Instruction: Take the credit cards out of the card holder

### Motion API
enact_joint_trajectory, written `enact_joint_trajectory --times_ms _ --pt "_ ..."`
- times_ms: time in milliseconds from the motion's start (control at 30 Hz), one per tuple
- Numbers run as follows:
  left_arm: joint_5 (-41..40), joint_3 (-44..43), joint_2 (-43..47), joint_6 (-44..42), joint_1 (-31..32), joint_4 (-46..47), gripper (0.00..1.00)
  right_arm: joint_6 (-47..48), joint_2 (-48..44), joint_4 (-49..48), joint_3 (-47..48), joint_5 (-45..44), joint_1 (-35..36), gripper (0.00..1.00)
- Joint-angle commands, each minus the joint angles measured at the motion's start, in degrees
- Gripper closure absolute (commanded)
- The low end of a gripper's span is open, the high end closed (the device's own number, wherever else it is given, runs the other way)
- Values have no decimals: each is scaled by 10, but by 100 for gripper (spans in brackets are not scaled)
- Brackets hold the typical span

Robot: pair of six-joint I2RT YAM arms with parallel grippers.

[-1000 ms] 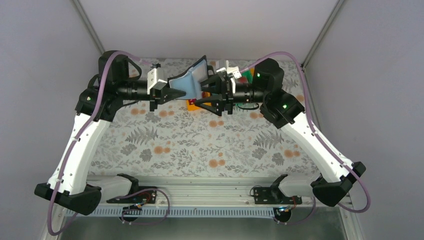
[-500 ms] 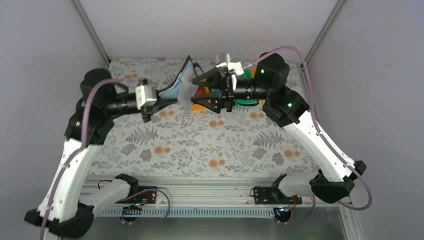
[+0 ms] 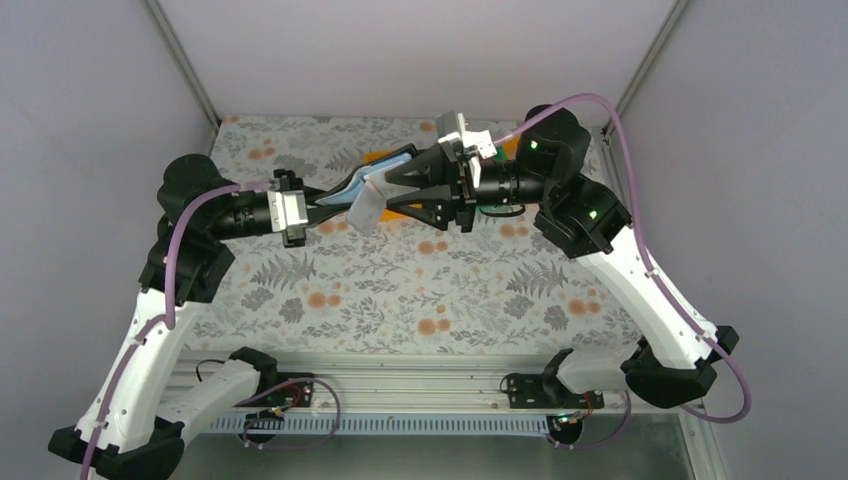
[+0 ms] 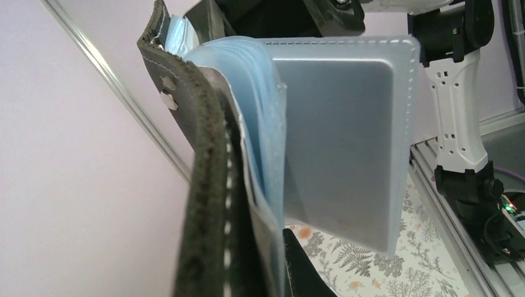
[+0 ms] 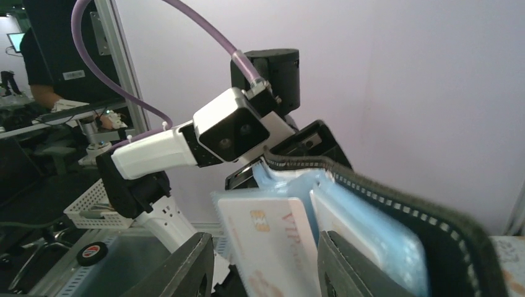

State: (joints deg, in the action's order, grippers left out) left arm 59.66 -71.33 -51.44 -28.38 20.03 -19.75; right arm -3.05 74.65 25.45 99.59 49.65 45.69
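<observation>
The card holder is a black wallet with pale blue sleeves, held in the air over the far middle of the table. My left gripper is shut on its black cover; one finger shows beside the sleeves. One sleeve fans out with a grey card inside. My right gripper comes at it from the right. In the right wrist view a white credit card with a gold chip stands in its sleeve between my right gripper's two fingers. They stand apart, with a gap on the left side.
An orange bin sits on the floral tablecloth under the grippers, mostly hidden by them. Grey walls close in the back and both sides. A metal rail with the arm bases runs along the near edge.
The left arm has swung leftward, tilting the card holder. The right gripper has moved in around a fanned-out sleeve and its jaws have narrowed.
</observation>
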Motion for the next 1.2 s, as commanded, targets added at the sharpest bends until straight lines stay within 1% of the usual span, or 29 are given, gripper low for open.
enact_joint_trajectory --times_ms 0,33,100,167,200,267,367,500,633,800,967,1167 --pt "17 -7 7 0 1 60 98 7 0 14 -6 -6 21 57" --pt "20 -7 7 -2 1 60 98 14 -3 16 -11 -16 22 56" --pt "31 -7 9 -27 1 46 98 26 -11 16 -20 -40 22 51" --pt "59 -11 10 -98 2 -1 98 31 -15 18 -22 -57 22 44" --pt "71 -14 11 -141 2 -29 98 30 -13 18 -20 -58 22 41" --pt "73 -21 10 -179 2 -62 98 27 -1 24 -17 -53 22 39" --pt "71 -29 8 -194 2 -71 98 21 21 30 -16 -38 24 39" --pt "70 -31 5 -171 2 -59 98 33 39 30 -5 -4 39 42" --pt "62 -21 7 -122 2 -27 98 39 42 32 -8 22 42 44" --pt "41 -15 4 -83 1 -10 98 46 34 36 -21 50 42 57" --pt "16 -13 -1 -41 1 -9 98 51 10 25 -47 43 42 62" --pt "7 -12 -5 -31 2 -12 98 38 3 12 -52 39 42 64"
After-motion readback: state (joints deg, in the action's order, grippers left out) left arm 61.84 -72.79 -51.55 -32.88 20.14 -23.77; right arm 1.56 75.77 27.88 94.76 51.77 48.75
